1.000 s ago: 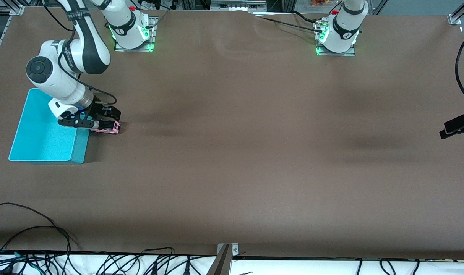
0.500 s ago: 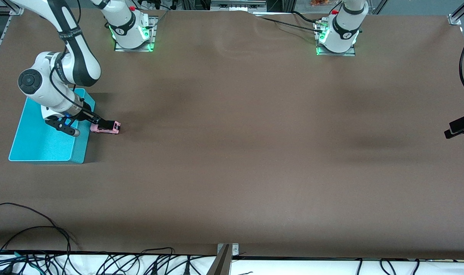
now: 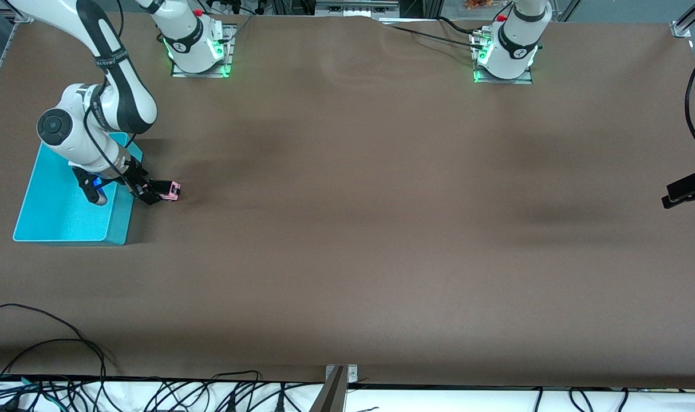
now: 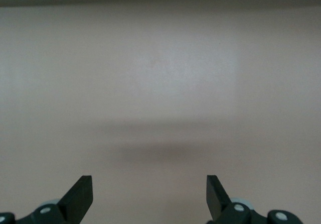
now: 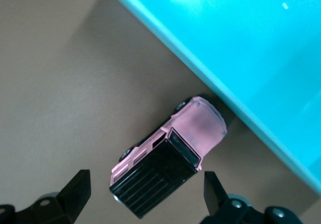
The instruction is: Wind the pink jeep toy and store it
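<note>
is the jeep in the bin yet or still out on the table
Out. The jeep stands on its wheels on the table beside the bin, under the right gripper.

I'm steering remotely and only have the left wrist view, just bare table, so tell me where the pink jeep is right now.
Observer: The pink jeep toy stands on the table beside the turquoise bin, at the right arm's end.
Operator: Is it in the bin?
Observer: No, the right wrist view shows it outside, by the bin's wall.
Operator: Is anything holding it?
Observer: No. The right gripper hangs over the jeep, open, fingers apart from it.
Operator: And my arm?
Observer: The left gripper waits open at the left arm's end of the table.
</note>
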Available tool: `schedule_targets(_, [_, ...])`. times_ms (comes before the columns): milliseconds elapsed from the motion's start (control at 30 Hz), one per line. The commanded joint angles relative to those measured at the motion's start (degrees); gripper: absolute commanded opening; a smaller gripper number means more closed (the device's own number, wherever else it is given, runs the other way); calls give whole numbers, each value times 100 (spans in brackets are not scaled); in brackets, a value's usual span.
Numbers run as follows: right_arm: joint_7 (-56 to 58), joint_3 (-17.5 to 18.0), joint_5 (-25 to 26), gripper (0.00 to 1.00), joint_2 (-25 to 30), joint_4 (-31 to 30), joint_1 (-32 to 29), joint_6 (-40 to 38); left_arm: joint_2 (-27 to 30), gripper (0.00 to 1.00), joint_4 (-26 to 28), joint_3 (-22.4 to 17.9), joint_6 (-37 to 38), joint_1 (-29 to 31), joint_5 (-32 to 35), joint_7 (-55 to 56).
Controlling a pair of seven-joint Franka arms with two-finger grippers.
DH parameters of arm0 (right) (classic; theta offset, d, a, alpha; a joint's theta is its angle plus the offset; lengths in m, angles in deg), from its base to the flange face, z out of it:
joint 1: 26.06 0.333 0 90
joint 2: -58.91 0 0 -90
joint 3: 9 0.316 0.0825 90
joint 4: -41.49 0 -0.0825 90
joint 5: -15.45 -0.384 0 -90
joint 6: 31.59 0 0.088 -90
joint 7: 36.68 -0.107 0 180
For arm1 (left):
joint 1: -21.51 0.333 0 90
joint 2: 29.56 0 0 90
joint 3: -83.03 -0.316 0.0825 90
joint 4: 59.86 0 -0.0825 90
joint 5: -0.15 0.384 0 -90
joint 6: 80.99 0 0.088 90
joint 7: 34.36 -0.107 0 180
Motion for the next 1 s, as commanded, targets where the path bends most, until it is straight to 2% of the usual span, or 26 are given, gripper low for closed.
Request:
schedule_targets(0, [-798, 45, 21, 100, -61, -140, -40, 180, 8, 100, 21, 5, 2, -127, 180, -95])
schedule_targets(200, [-1440, 45, 20, 100, -237, -571, -66, 1234, -19, 100, 39, 22, 19, -136, 356, -95])
schedule_targets(567, [-1757, 45, 12, 99, -413, -563, -75, 1350, -28, 100, 276, 22, -68, -171, 356, -95])
schedule_targets(600, [-1748, 45, 12, 93, -413, -554, -75, 1350, -19, 100, 285, 22, -51, -206, 356, -104])
schedule_targets(633, [-1748, 45, 12, 82, -413, -554, -83, 1341, -19, 100, 285, 22, -42, -206, 356, -104])
schedule_targets(667, [-1748, 45, 12, 69, -404, -554, -75, 1341, -10, 100, 285, 22, -25, -215, 356, -113])
schedule_targets(733, [-1739, 45, 20, 34, -396, -545, -83, 1341, -27, 100, 285, 22, -33, -223, 364, -104])
schedule_targets(767, [-1739, 45, 20, 22, -396, -545, -83, 1350, -45, 100, 285, 22, -51, -232, 364, -104])
schedule_targets(900, [-1730, 45, 29, 0, -360, -536, -75, 1350, -54, 100, 276, 14, -138, -232, 373, -113])
schedule_targets(967, [-1730, 45, 29, 0, -334, -527, -75, 1341, -45, 100, 276, 13, -139, -258, 373, -104])
